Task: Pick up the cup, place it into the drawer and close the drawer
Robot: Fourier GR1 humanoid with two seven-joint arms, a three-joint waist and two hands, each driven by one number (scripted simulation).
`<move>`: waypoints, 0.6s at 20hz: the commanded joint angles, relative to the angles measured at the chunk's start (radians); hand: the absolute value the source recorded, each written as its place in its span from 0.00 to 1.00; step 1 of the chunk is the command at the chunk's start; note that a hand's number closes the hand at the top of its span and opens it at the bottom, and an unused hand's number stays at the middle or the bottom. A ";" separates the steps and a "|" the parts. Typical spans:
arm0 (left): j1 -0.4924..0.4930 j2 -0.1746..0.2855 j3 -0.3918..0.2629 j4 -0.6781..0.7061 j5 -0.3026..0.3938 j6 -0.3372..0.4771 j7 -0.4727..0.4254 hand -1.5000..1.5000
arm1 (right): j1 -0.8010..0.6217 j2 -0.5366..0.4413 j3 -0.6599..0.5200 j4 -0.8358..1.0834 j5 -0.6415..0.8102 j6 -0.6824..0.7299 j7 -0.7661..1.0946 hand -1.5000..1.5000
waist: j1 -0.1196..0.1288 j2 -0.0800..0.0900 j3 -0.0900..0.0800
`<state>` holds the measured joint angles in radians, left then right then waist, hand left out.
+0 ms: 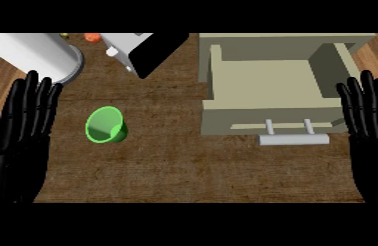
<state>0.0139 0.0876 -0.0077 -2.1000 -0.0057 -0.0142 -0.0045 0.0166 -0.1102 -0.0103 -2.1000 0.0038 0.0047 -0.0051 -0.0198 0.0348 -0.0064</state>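
Sitting on the desk (pixel 184 175) at the frame's left centre, the green cup (pixel 106 125) is well apart from the open drawer (pixel 258 85) at upper right. Left hand (pixel 26 120) and right hand (pixel 362 115) rest at the edges, fingers straight, holding nothing. I judge that every step is left.

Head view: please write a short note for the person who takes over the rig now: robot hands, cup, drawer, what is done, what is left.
Left robot hand: open, fingers up, resting at the left edge, holding nothing.
Right robot hand: open, resting at the right edge, holding nothing.
Drawer: pulled open, nothing inside.
Cup: green, on the counter, left of the drawer, apart from it.
Done: nothing yet.
Left: pick up the cup, place it into the drawer, close the drawer.
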 commanded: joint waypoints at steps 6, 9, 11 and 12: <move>-0.028 0.110 0.002 0.094 0.298 -0.323 -0.073 0.00 | -0.046 -0.002 -0.045 0.039 -0.017 -0.005 -0.019 0.00 | 0.020 -0.033 0.005; 0.025 0.072 0.028 0.141 0.472 -0.323 0.059 0.00 | -0.032 -0.052 -0.014 0.049 0.012 0.044 0.041 0.00 | 0.023 -0.034 0.005; -0.046 0.113 0.096 0.230 0.537 -0.354 0.075 0.00 | -0.022 -0.027 0.021 0.039 0.034 0.038 0.026 0.00 | 0.017 -0.034 0.006; -0.077 0.116 0.102 0.262 0.537 -0.345 0.092 0.00 | -0.022 -0.047 0.024 -0.043 0.029 0.046 0.112 0.00 | 0.013 -0.035 0.006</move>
<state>-0.0178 0.1710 0.0408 -1.9302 0.4187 -0.3086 0.0452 -0.0065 -0.1386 -0.0019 -2.0765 0.0250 0.0358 0.0307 -0.0026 0.0031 -0.0009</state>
